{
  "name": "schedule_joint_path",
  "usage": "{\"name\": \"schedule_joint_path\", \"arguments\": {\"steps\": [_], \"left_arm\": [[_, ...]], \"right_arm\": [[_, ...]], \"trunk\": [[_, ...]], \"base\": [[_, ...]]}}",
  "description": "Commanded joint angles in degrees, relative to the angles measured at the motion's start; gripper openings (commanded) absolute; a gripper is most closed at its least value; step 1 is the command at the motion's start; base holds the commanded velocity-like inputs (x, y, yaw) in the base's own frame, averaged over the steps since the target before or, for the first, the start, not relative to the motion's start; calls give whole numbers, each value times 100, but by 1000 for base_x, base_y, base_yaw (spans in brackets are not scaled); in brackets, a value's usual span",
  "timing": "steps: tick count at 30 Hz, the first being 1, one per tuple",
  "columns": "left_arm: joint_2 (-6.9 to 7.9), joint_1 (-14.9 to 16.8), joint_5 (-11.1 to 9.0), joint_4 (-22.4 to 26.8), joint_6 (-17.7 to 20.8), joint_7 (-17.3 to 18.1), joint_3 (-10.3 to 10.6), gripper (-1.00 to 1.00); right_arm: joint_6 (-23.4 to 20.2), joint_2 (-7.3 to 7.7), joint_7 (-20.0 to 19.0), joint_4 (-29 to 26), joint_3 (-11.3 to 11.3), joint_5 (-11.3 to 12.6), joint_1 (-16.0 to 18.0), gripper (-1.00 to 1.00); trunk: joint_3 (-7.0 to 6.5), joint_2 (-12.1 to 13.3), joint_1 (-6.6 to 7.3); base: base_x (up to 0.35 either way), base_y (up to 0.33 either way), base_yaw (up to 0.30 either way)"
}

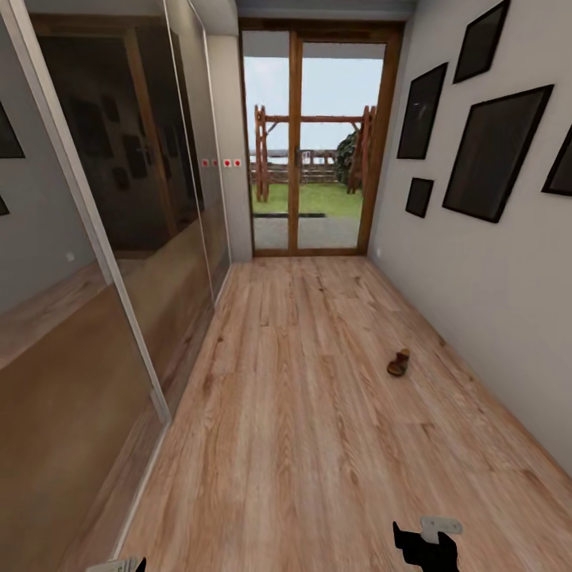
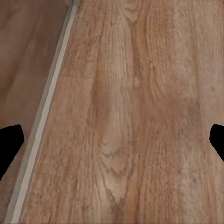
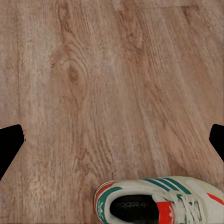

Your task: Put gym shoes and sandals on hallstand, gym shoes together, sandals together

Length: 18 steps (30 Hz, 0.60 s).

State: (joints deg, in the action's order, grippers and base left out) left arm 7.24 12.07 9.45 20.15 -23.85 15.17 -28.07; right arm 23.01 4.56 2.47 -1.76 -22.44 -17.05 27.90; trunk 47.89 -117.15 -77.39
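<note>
I see wide bare corridor floor [image 1: 302, 413] running to the glass door [image 1: 314, 143] between mirrored panels [image 1: 87, 238] and wall, a gym shoe [image 3: 158, 201] under my right gripper [image 3: 112, 140], one sandal [image 1: 399, 363] near the right wall, both grippers' fingers spread wide, empty
</note>
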Motion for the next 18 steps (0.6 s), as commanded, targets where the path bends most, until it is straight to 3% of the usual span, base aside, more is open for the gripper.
{"name": "schedule_joint_path", "arguments": {"steps": [1, 18], "left_arm": [[-3, 6, 57, -4, -23, 30, -49, 100], [-3, 6, 57, -5, -23, 30, -49, 100]], "right_arm": [[20, 1, 27, 9, -33, -61, 5, 100], [20, 1, 26, 9, -33, -60, 5, 100]], "trunk": [[5, -2, -1], [5, -2, -1]], "base": [[93, 82, 0], [33, 22, 0]]}}
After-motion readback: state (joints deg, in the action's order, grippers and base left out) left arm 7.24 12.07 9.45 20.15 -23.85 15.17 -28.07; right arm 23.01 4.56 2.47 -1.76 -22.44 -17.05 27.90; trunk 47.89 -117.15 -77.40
